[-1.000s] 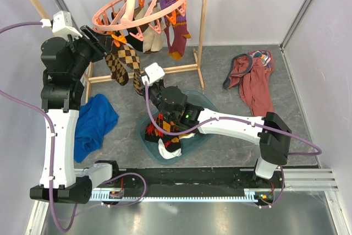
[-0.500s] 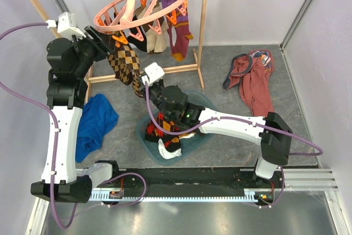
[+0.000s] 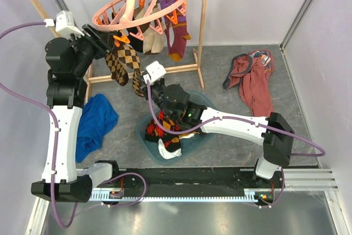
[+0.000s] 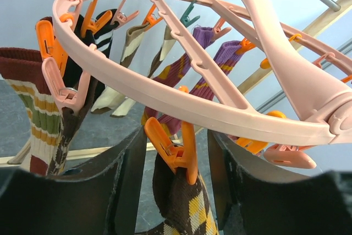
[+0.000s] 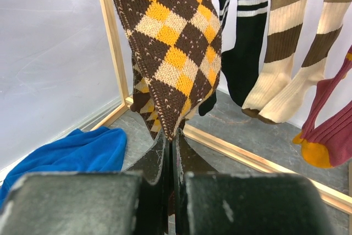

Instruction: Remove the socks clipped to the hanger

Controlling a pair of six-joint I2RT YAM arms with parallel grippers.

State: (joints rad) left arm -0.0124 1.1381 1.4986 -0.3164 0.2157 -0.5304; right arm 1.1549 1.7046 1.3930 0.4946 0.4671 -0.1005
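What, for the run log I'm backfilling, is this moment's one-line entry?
left gripper: open, straddling orange clip | right gripper: shut on argyle sock | argyle sock: clipped to hanger

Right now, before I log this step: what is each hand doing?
Left hand: open, straddling the orange clip.
Right hand: shut on the argyle sock.

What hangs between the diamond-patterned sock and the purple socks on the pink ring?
The right wrist view shows a black sock with white stripes, then two beige-and-brown striped socks.
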